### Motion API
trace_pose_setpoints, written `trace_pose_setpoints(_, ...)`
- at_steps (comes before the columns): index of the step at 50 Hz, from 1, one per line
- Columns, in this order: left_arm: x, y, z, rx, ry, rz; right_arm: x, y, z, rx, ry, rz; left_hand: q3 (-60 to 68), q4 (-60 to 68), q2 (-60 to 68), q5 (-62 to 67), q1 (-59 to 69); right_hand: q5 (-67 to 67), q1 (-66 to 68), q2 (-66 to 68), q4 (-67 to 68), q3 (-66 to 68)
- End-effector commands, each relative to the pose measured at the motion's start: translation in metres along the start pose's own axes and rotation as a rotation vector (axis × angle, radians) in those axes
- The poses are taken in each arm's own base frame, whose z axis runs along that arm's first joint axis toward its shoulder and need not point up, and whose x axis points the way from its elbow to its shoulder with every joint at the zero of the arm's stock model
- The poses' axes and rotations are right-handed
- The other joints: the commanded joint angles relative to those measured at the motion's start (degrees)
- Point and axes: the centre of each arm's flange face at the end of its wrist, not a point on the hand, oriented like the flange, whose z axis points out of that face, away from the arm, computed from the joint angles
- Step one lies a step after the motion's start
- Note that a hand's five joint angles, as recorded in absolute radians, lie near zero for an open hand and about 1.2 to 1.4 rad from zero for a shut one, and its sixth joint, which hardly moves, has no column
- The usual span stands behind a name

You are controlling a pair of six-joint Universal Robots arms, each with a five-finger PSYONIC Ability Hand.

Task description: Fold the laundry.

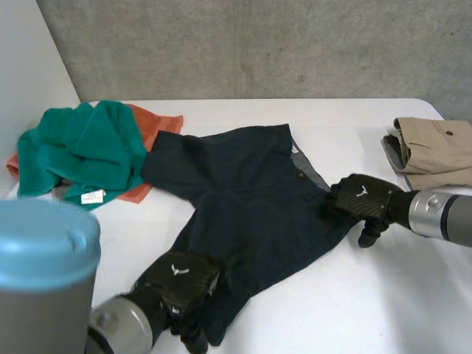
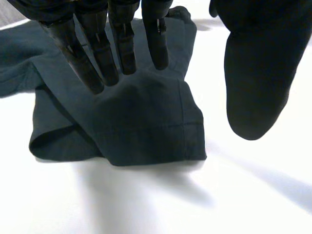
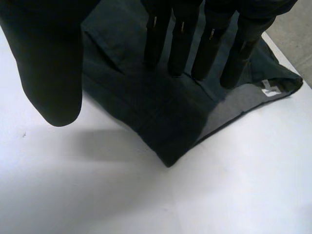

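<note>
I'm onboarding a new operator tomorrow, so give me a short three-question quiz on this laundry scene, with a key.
1. True or false: the green cloth lies on top of the orange cloth.
2. Which garment do the left robot hand and the right robot hand both touch? A) the khaki garment B) the dark blue shorts C) the green cloth
3. Fill in: the right robot hand's fingers resting on the shorts are ____ (straight or curled).
Key: 1 true; 2 B; 3 straight.
</note>
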Motion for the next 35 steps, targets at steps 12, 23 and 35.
trace_pose_setpoints(12,0.017,0.020,0.027,0.077,-0.095,0.172,-0.012,0.011,0.025,0.113,0.063,0.041,-6.2,-5.9,-6.0,-5.8,-5.6,49.0,50.1,49.7,49.5,49.9)
trace_pose_setpoints(23,0.031,0.023,0.055,0.144,-0.096,0.292,-0.011,0.008,0.020,0.111,0.086,0.063,2.1,2.3,2.2,2.4,2.6,49.0,50.1,49.7,49.5,49.9)
trace_pose_setpoints(35,0.022,0.011,0.076,0.192,-0.285,0.415,-0.009,0.005,0.011,0.076,0.110,0.085,53.5,53.8,53.7,53.9,54.1,49.0,50.1,49.7,49.5,49.9)
